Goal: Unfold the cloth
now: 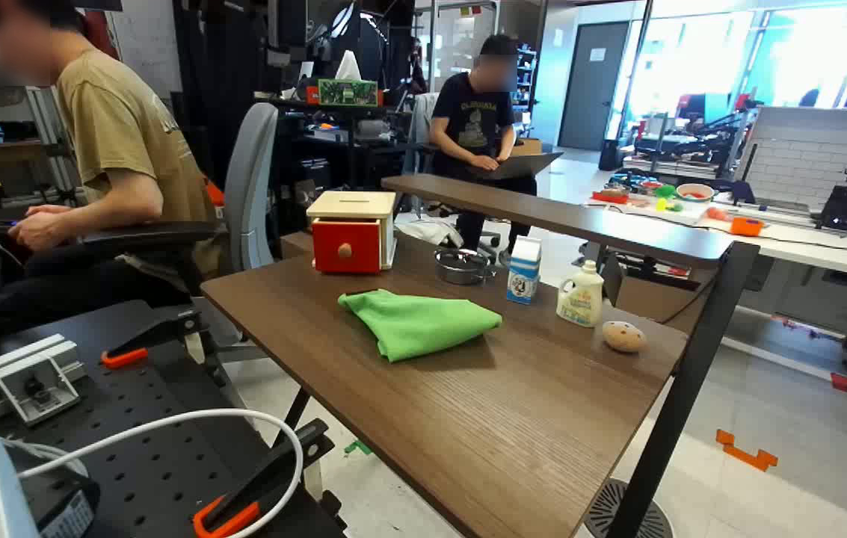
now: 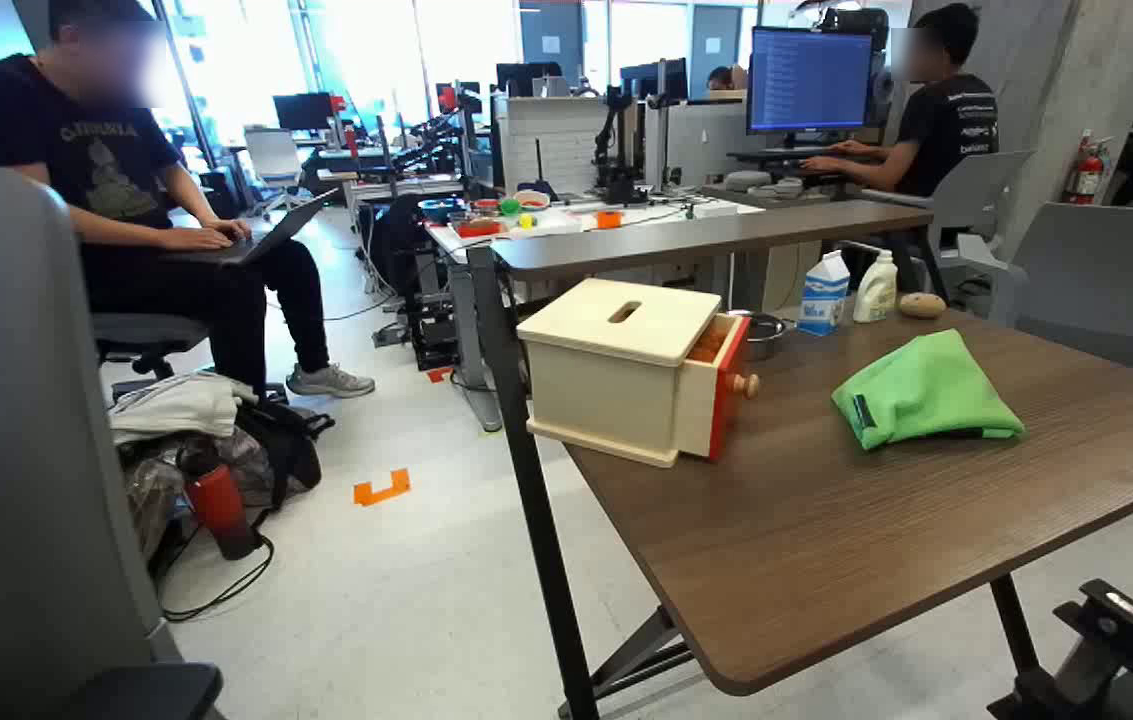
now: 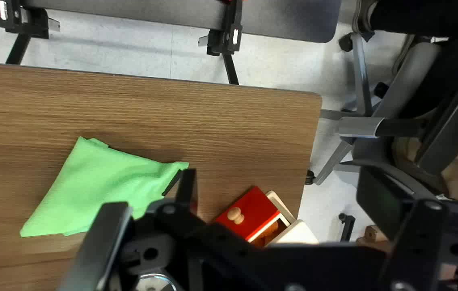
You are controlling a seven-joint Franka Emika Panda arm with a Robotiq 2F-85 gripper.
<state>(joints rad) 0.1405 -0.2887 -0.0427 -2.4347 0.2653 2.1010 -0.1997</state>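
Note:
A bright green cloth (image 1: 423,325) lies folded and crumpled in a rough triangular heap on the brown wooden table (image 1: 513,418). It also shows in an exterior view (image 2: 931,395), with a dark strip along its lower edge. In the wrist view the cloth (image 3: 95,190) lies left of the jaws, its narrow corner with a black tag beside the left finger. My gripper (image 3: 283,190) is open, with its fingers wide apart and nothing between them. It appears above the table and apart from the cloth. Only one exterior view shows the gripper.
A cream wooden box (image 2: 606,380) with a partly open red drawer (image 1: 347,246) stands near the cloth. A metal pot (image 1: 460,267), milk carton (image 1: 523,273), cream bottle (image 1: 580,295) and speckled potato-like object (image 1: 624,337) line the far side. A raised shelf (image 1: 543,213) runs behind them.

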